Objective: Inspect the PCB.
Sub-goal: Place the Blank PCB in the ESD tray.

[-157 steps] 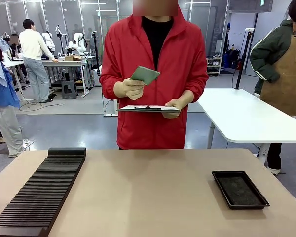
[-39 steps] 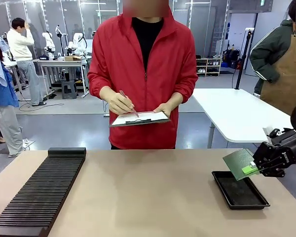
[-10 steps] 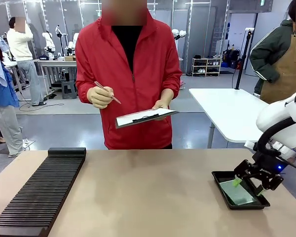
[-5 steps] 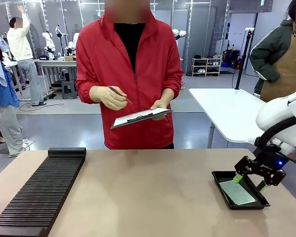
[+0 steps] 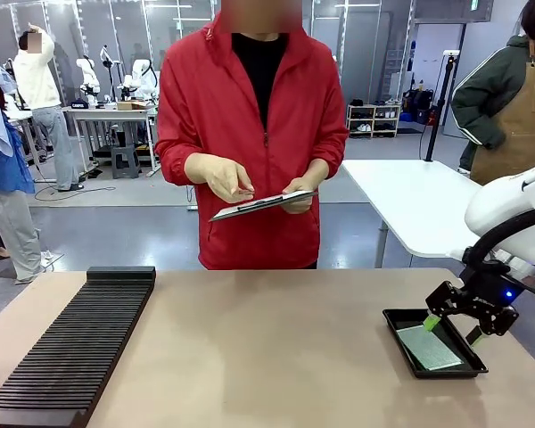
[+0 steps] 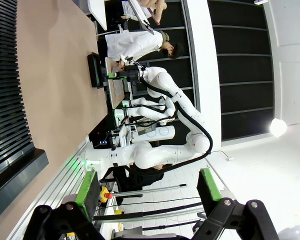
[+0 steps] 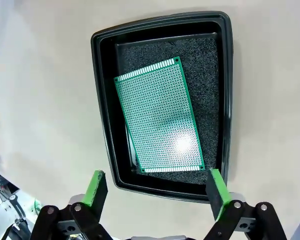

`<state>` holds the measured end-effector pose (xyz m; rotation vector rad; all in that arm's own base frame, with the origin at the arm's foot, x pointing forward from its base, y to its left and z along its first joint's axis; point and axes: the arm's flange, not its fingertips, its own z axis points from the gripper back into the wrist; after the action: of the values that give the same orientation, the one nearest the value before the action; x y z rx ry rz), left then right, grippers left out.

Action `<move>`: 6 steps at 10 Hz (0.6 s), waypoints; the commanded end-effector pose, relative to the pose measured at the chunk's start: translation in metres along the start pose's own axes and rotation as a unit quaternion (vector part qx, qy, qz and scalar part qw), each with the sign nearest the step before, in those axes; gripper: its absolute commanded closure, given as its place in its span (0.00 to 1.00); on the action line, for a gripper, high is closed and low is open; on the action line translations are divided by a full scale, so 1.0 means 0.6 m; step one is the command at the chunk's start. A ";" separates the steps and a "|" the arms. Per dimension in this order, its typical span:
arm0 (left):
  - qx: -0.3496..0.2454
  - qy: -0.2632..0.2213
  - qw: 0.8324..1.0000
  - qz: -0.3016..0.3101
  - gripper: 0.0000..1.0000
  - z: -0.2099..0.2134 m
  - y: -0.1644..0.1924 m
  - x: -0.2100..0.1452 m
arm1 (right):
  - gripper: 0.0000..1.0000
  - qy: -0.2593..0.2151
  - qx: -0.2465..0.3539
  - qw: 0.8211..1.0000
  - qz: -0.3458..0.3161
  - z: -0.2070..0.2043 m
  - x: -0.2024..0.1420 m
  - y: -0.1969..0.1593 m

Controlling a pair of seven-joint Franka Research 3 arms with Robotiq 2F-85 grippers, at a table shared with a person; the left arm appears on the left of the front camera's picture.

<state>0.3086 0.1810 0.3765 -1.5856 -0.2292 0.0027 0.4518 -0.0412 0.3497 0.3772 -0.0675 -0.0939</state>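
Under the spread right pincer point(image 7: 154, 189), the PCB point(image 7: 159, 116) shows its hole grid.

Green perforated PCB point(image 7: 160, 116), lying flat and slightly skewed, inside black tray point(image 7: 227, 90)

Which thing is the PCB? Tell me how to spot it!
Look at the brown table and find the shallow black tray near its right end, under the open right gripper. The PCB lies flat inside it, a thin green board dotted with tiny holes, unlike the big black slotted rack far left.
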 end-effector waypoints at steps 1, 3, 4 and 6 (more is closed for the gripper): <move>0.003 0.003 1.000 0.002 0.00 -0.001 -0.005 -0.006 | 0.00 -0.001 -0.002 1.000 0.002 -0.002 0.001 0.001; 0.003 0.003 1.000 0.002 0.00 -0.001 -0.005 -0.006 | 0.00 -0.001 -0.002 1.000 0.002 -0.002 0.001 0.001; 0.003 0.003 1.000 0.002 0.00 -0.001 -0.005 -0.006 | 0.00 -0.001 -0.002 1.000 0.002 -0.002 0.001 0.001; 0.003 0.003 1.000 0.002 0.00 -0.001 -0.005 -0.006 | 0.00 -0.001 -0.002 1.000 0.002 -0.002 0.001 0.001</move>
<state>0.3086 0.1810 0.3765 -1.5856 -0.2292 0.0027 0.4518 -0.0412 0.3497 0.3772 -0.0675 -0.0938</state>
